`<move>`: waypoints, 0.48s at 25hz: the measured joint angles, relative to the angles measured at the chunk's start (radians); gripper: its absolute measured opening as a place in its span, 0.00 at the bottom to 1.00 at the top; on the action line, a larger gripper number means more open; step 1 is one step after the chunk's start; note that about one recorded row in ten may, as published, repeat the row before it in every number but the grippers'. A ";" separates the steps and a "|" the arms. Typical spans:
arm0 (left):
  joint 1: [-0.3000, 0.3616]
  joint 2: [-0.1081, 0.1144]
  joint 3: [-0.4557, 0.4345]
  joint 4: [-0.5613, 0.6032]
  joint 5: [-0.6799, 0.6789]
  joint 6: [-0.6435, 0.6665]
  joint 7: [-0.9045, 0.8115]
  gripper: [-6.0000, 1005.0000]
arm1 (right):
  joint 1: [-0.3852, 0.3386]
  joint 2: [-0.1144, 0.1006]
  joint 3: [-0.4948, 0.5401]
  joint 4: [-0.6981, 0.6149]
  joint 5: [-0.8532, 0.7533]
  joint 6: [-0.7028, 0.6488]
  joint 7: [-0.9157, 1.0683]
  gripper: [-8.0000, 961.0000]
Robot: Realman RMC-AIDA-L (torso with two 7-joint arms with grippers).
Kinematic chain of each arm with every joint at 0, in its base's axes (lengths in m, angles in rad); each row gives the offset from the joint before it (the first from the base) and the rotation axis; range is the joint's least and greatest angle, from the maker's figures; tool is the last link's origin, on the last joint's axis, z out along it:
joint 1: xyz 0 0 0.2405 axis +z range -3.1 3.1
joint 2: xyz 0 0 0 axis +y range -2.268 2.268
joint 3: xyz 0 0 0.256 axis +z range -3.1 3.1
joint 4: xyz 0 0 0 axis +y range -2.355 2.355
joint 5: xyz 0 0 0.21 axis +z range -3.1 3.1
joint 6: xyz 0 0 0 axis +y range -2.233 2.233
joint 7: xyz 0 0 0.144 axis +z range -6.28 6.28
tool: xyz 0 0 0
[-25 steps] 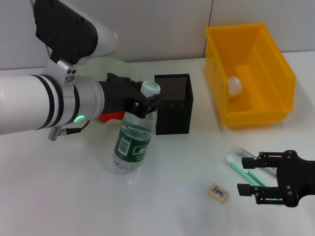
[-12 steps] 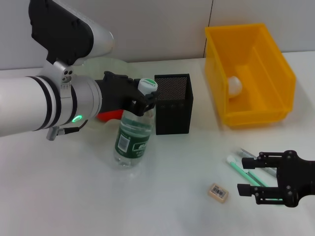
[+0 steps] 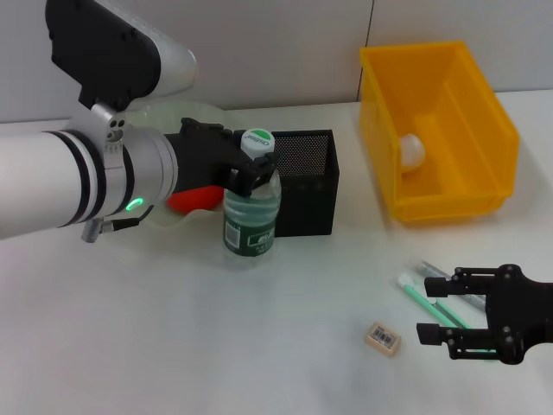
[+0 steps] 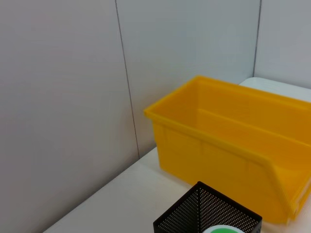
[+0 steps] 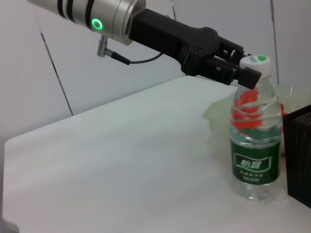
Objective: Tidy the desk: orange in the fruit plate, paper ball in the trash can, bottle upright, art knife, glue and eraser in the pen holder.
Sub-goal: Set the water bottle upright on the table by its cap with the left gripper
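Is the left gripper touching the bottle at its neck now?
Touching. In the right wrist view the left gripper closes on the neck of the bottle just under the white cap, no gap visible; the head view agrees.

Clear glossy plastic bottle (image 3: pixel 251 216), black metal mesh pen holder (image 3: pixel 307 183), smooth yellow plastic trash can (image 3: pixel 449 130).

Looking like a lab or test-bench setup: a plain white tabletop (image 3: pixel 259 346) is sitting against bare grey wall panels (image 4: pixel 63 97) with thin vertical seams. A yellow-orange trash can (image 3: pixel 449 130) and a black mesh pen holder (image 3: pixel 307 186) are standing on it, staged desk items rather than a lived-in office.
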State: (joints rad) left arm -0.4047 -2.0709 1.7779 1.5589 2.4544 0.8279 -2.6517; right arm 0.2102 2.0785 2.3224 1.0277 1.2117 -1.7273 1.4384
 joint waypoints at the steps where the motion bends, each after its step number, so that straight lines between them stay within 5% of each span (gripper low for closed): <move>1: 0.002 0.000 -0.001 0.000 -0.003 -0.003 0.003 0.44 | 0.000 0.000 0.000 0.000 0.000 0.000 0.000 0.70; 12: 0.012 0.000 -0.002 -0.005 -0.030 -0.008 0.028 0.44 | 0.001 0.000 0.000 0.000 0.000 0.001 0.002 0.70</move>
State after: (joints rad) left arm -0.3923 -2.0709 1.7756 1.5541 2.4245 0.8198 -2.6238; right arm 0.2113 2.0785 2.3224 1.0278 1.2118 -1.7268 1.4400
